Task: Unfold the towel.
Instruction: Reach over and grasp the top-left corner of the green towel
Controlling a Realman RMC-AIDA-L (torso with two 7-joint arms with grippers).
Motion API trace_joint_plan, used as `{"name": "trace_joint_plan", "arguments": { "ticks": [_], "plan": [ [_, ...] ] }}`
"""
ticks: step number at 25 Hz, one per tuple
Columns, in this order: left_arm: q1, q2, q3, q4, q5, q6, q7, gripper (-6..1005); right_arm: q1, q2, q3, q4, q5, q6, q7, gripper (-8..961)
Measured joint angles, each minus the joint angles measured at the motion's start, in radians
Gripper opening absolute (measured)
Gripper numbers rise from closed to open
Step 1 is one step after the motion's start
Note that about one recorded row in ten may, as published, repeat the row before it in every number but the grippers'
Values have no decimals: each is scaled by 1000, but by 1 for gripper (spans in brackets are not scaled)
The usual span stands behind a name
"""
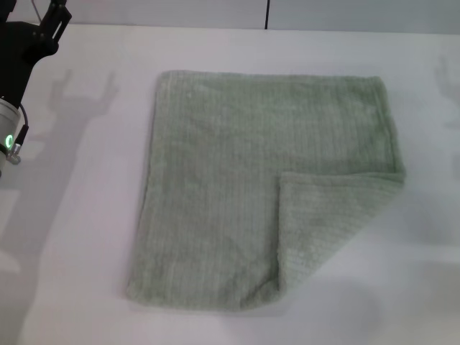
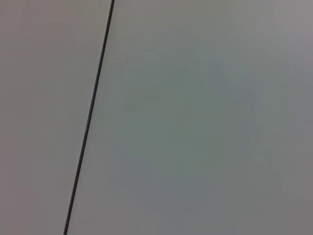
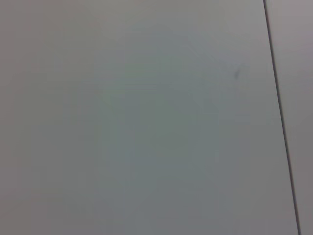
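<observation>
The pale sage-green towel (image 1: 230,172) lies flat on the white table in the middle of the head view. Its near right corner is folded over onto the top as a triangular flap (image 1: 327,223); the rest lies spread out. My left gripper (image 1: 52,18) is raised at the far left, well apart from the towel and only partly in view. My right gripper is out of view. Both wrist views show no towel.
The white table (image 1: 79,215) surrounds the towel on all sides. A dark seam runs down the back wall (image 1: 267,13); it also shows in the left wrist view (image 2: 90,117) and the right wrist view (image 3: 281,117).
</observation>
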Motion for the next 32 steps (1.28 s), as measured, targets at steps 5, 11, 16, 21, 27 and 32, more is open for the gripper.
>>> {"name": "trace_joint_plan", "arguments": {
  "ticks": [5,11,16,21,27,32],
  "plan": [
    [-1,0,-2,0,-2,0,0,841,4,1,-1,1,-1,1,0,752],
    [5,4,-4,0,-3,10,-2,835,11,0,-1,22,-1,-8,-10,751],
    [11,1,-7,0,-4,13,-4,829,18,0,-4,25,-1,2,-10,751],
    [12,0,-2,1,-5,13,-2,824,16,1,-30,26,-2,-6,-11,752],
    [22,-1,24,-7,-27,7,-3,818,12,2,-66,17,-2,-5,-13,752],
    [20,0,66,-4,-27,5,-9,608,11,2,-66,17,-2,-4,-14,752]
  ]
}}
